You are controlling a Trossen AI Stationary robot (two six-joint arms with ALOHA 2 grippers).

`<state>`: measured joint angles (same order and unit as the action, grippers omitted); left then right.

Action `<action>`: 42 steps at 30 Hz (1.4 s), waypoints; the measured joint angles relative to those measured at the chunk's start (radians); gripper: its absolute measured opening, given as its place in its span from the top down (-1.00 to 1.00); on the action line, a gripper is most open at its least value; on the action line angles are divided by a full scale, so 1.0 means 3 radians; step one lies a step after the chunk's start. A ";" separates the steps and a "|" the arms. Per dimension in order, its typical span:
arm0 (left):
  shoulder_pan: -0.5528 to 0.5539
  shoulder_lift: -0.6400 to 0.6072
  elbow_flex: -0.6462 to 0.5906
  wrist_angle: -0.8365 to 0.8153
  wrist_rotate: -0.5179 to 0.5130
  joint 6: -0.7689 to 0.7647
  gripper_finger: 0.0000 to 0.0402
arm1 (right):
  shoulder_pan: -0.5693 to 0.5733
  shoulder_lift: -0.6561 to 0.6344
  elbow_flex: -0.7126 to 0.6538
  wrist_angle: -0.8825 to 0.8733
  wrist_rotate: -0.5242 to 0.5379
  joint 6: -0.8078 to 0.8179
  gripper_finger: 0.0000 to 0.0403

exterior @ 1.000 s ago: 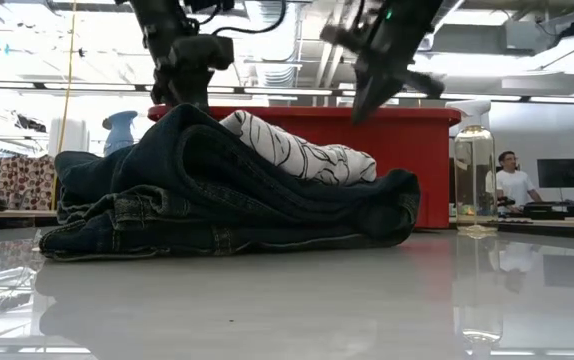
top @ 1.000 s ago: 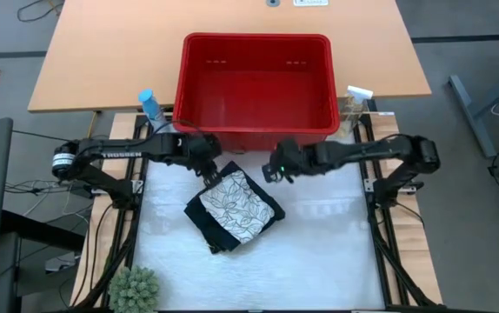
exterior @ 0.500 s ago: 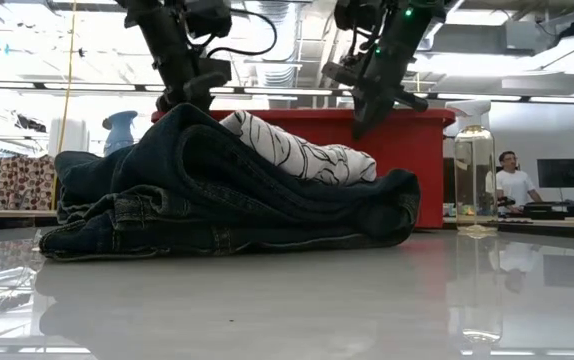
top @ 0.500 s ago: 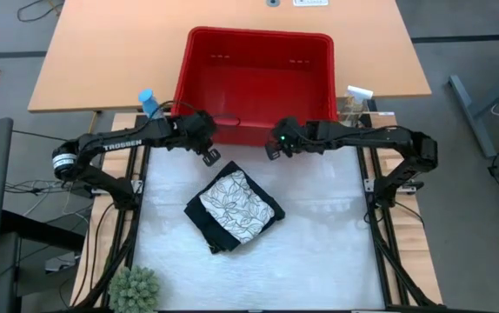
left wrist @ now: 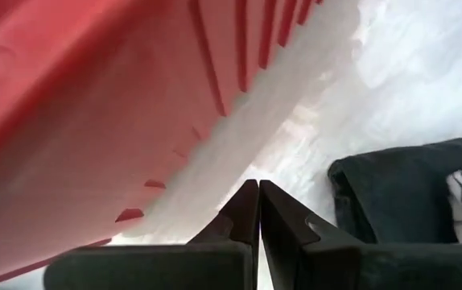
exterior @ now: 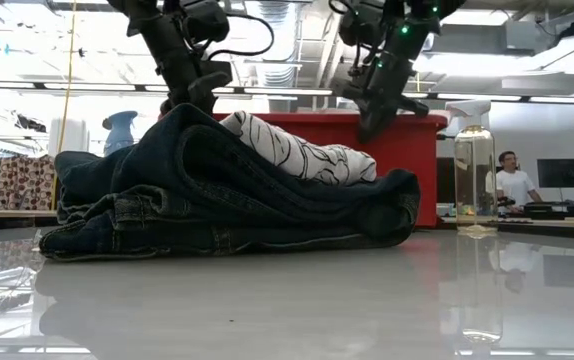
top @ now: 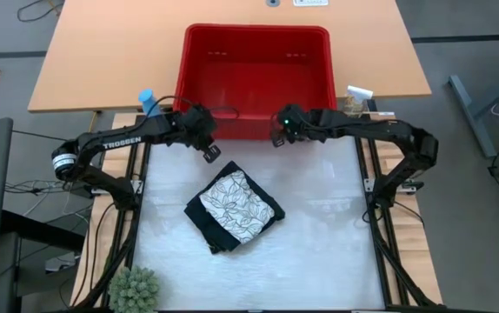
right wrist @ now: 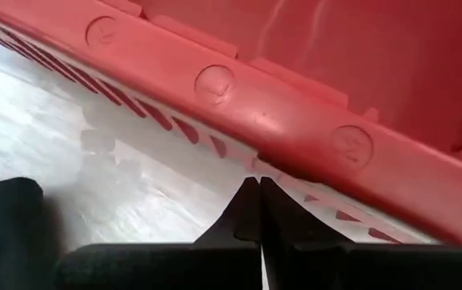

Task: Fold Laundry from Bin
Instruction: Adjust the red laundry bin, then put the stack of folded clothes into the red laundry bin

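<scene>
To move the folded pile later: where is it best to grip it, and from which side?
Probably the trousers' thick folded edge under the leaf-print cloth, from the left arm's side. In the low view the denim layers stack there, so one low pinch could catch them all.

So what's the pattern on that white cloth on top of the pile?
The white cloth has a grey leaf print, clearest in the high view.

The only legible text is the white word "TROSSEN", printed along the dark left arm (top: 121, 139) in the high view, where that arm reaches over the tabletop's far left corner. A white label at the far edge of the wooden table (top: 76, 52) is too small to read.
</scene>
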<state>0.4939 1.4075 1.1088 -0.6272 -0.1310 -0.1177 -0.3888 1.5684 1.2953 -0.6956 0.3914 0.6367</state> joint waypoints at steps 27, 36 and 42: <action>-0.1138 -0.0131 0.0356 -0.1643 0.0851 -0.0227 0.04 | 0.1617 0.0001 0.0487 -0.0217 -0.0762 0.0159 0.88; -0.1697 -0.0311 -0.0441 -0.1024 0.0362 -0.1039 0.13 | 0.2782 0.0034 -0.0061 0.0202 0.0304 0.1483 0.88; -0.1831 -0.0309 -0.1107 0.0041 0.0444 -0.1620 0.17 | 0.3058 0.0288 -0.0321 0.0427 0.0780 0.2164 0.88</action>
<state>-0.0553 1.3148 0.7766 -0.6149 0.0022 -0.6036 0.5287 1.6548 1.1990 -0.5674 0.6253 1.2857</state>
